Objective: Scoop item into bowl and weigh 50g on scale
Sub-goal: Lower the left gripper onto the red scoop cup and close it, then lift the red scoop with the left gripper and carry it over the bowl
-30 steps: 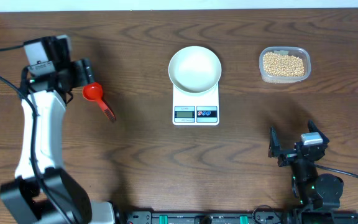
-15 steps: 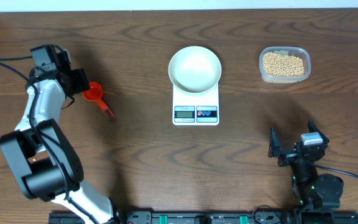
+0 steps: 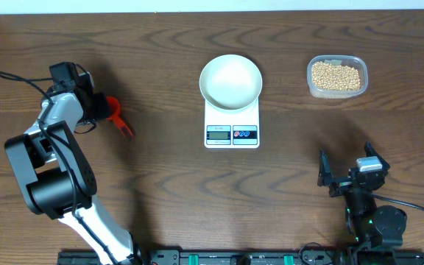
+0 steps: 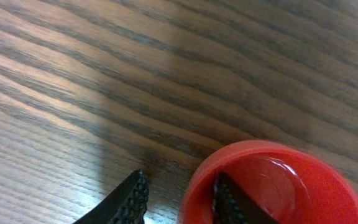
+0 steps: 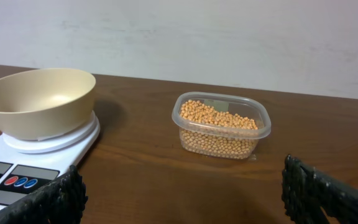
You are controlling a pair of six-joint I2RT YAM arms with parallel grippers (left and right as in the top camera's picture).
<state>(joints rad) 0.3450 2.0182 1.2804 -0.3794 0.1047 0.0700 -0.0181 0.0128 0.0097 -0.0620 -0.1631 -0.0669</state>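
The left pincer (image 3: 98, 109) drops onto the red scoop (image 3: 111, 110) at the left end of the counter (image 3: 160, 184), after hanging over the scoop's round cup 1 second ago with its jaws much wider. The arm has come down towards the counter in that time. The jaws now stand narrow and straddle the cup's rim. The left wrist view shows 1 finger (image 4: 232, 199) inside the red cup and the other just outside it, with a sliver of wood visible between that outer finger and the rim, so the grip does not look complete. The scoop has slid slightly and its handle points down and to the right. The right pincer (image 3: 346, 168) sits spread wide and empty near the front edge, unchanged over the last second. The beans (image 3: 336, 76) all lie in the clear tub (image 3: 309, 77) at the far right. The white bowl (image 3: 230, 81) rests empty on the scale (image 3: 232, 132) at the centre, well apart from the scoop. The work appears to be at its opening step: the tool is being taken up, and no beans have reached the bowl yet.
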